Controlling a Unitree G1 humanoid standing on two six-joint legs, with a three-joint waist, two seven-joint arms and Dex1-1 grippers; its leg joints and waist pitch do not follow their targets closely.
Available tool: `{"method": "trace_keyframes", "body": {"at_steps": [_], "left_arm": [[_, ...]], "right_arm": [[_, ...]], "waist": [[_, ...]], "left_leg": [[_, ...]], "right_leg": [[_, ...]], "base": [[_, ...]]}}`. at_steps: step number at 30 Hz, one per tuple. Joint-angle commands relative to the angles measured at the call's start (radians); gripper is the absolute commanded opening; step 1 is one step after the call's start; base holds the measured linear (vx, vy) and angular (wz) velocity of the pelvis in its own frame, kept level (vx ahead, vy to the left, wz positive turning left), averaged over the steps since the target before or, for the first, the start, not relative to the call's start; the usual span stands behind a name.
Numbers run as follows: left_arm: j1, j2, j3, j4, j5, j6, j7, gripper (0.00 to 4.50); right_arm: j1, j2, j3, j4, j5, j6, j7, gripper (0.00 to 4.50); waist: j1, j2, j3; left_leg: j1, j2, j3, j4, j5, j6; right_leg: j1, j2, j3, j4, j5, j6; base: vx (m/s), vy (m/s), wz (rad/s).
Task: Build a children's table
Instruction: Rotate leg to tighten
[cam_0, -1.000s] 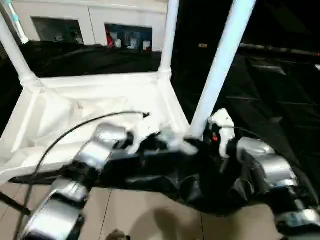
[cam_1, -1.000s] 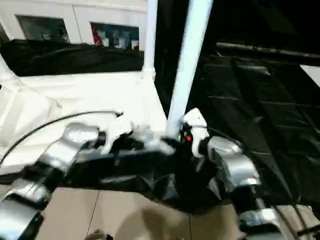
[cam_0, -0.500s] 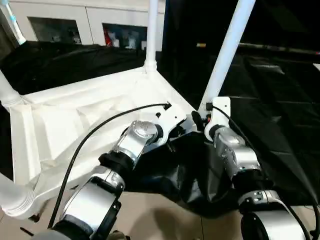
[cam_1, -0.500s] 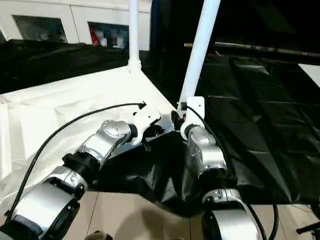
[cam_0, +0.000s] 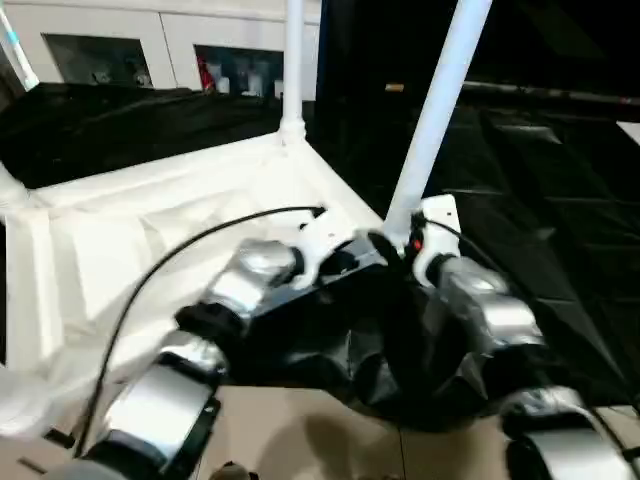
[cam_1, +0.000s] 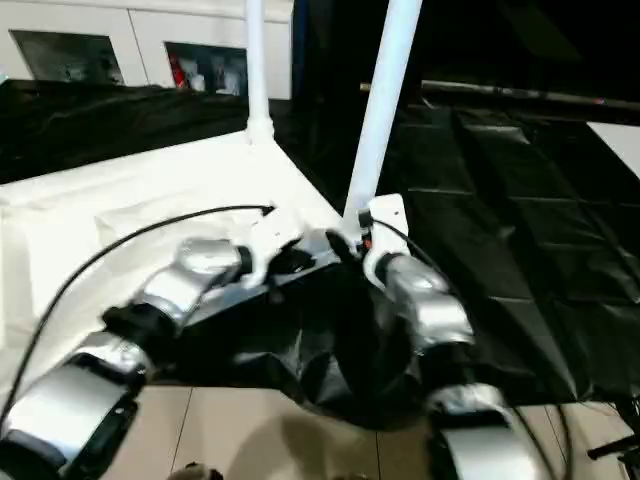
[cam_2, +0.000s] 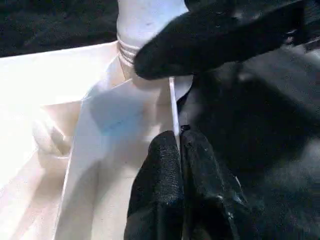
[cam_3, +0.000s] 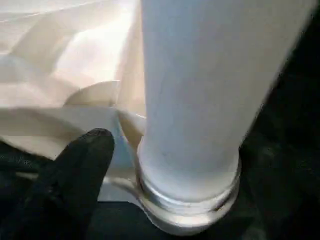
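The children's table (cam_0: 150, 230) lies upside down on the black-draped work surface (cam_0: 560, 200), its ribbed underside facing up and its legs pointing upward. Its near right corner sits at the near edge of the black drape, where the cloth folds down over the front toward the pale floor (cam_0: 300, 430). The near right leg (cam_0: 435, 120) rises from that corner's round socket, leaning slightly to the right; the far right leg (cam_0: 292, 60) stands upright at the far corner. A third leg (cam_0: 12, 190) shows at the left edge.

The left gripper (cam_2: 177, 145) is clenched, its two black fingers pinched on the thin upright rim of the tabletop just beside the near right socket. In the right wrist view, one black finger (cam_3: 70, 175) of the right gripper (cam_0: 405, 245) stands just beside the leg's base, apart from it; that pincer is opening, not grasping.

To the right of the table the black drape lies bare and wide, with creases. On the left the tabletop's own surface takes up the room. A black cable (cam_0: 190, 250) arcs over the left forearm (cam_0: 240, 285).

Far behind, white cabinets (cam_0: 180, 35) hold dark openings with coloured items too blurred to read. No writing or brand can be made out anywhere.
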Motion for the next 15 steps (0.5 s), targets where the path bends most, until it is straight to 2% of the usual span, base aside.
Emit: {"method": "trace_keyframes", "body": {"at_steps": [1,4,7,12,15], "left_arm": [[0.005,0.019,-0.006,-0.070,-0.030,-0.050,-0.089,0.00],[0.035,0.051,-0.010,-0.117,-0.056,-0.059,-0.177,0.00],[0.069,0.088,-0.022,-0.181,-0.081,-0.046,-0.266,0.00],[0.095,0.110,-0.025,-0.226,-0.091,-0.039,-0.317,0.00],[0.107,0.121,-0.024,-0.252,-0.093,-0.027,-0.332,0.00]], "right_arm": [[0.025,-0.055,0.038,-0.083,0.021,0.039,0.115,4.42],[0.065,-0.134,0.084,-0.168,0.041,0.068,0.280,4.42],[0.099,-0.213,0.124,-0.238,0.054,0.081,0.402,4.42],[0.104,-0.233,0.122,-0.251,0.054,0.084,0.433,4.42],[0.100,-0.241,0.127,-0.255,0.060,0.087,0.445,4.42]], "waist": [[0.007,0.001,-0.083],[0.016,-0.001,-0.080],[0.015,-0.001,-0.078],[0.015,-0.001,-0.075],[0.017,-0.004,-0.076]], "left_leg": [[0.021,0.013,0.006,-0.060,-0.146,0.074],[0.022,0.018,0.007,-0.061,-0.172,0.072],[0.021,0.019,0.006,-0.063,-0.188,0.059],[0.024,0.021,0.006,-0.067,-0.235,0.030],[0.023,0.020,0.005,-0.067,-0.223,0.025]], "right_leg": [[0.061,-0.042,0.034,-0.057,-0.027,-0.259],[0.062,-0.044,0.035,-0.059,-0.048,-0.256],[0.058,-0.045,0.036,-0.060,-0.075,-0.255],[0.051,-0.048,0.036,-0.068,-0.176,-0.242],[0.051,-0.047,0.037,-0.067,-0.177,-0.232]], "base": [[0.000,0.000,0.00],[0.000,0.000,0.00],[0.000,0.000,0.00],[0.000,0.000,0.00],[0.000,0.000,0.00]]}}
